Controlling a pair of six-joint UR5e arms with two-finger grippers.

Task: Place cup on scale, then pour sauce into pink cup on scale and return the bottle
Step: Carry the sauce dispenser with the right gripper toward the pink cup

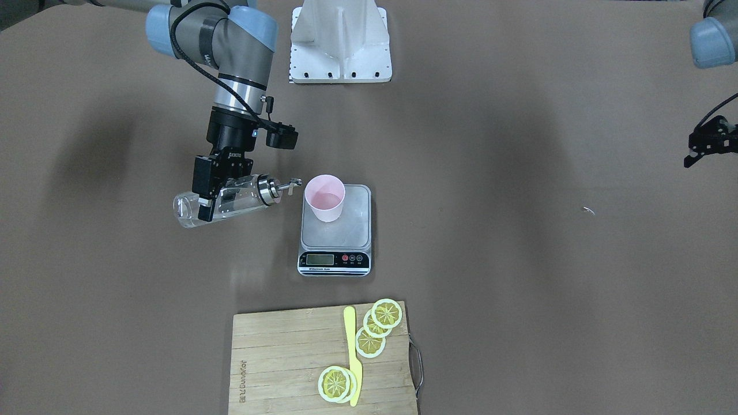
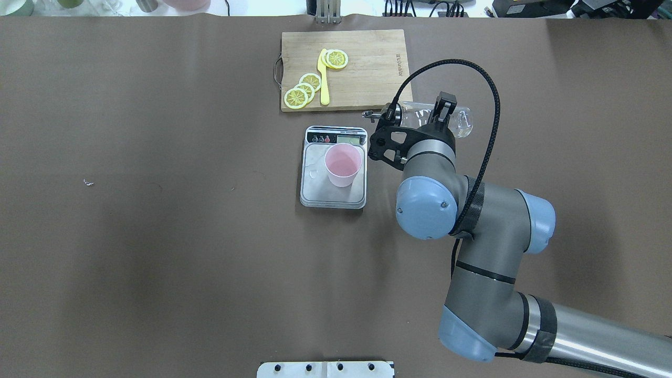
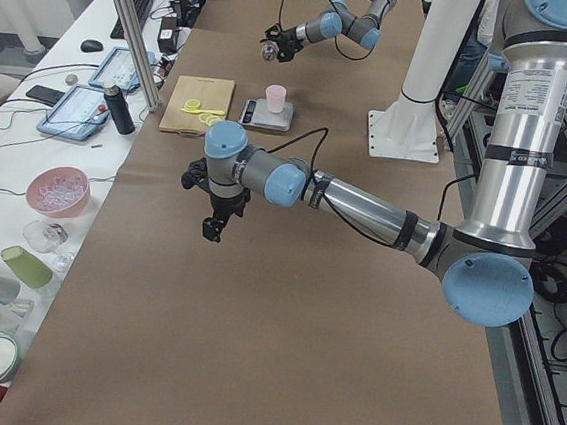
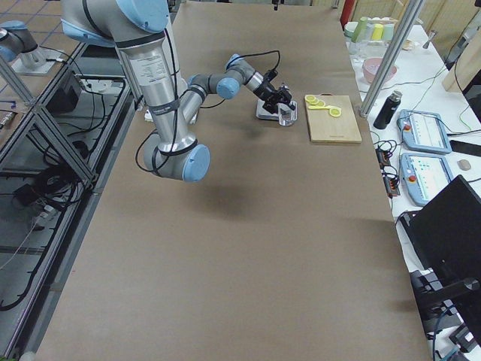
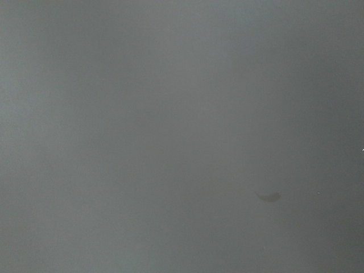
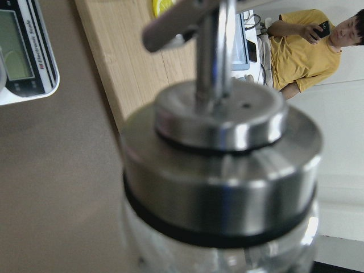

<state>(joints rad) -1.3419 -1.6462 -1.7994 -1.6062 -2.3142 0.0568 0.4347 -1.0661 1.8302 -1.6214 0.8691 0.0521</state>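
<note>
The pink cup (image 1: 326, 199) stands upright on the scale (image 1: 354, 230), towards its back left corner in the front view. My right gripper (image 1: 207, 202) is shut on the clear glass bottle (image 1: 230, 199). It holds the bottle nearly horizontal above the table. The metal spout (image 1: 291, 184) points at the cup and ends just short of its rim. The overhead view shows the cup (image 2: 342, 165), the scale (image 2: 315, 191) and the bottle (image 2: 462, 123). The sauce is too clear to make out. My left gripper (image 1: 700, 147) hangs far off at the view's right edge; it is wide open.
A wooden cutting board (image 1: 277, 357) with lemon slices and a yellow knife (image 1: 351, 357) lies in front of the scale. The white robot base plate (image 1: 340, 52) is behind it. A person in yellow (image 6: 301, 51) shows beyond the table in the right wrist view.
</note>
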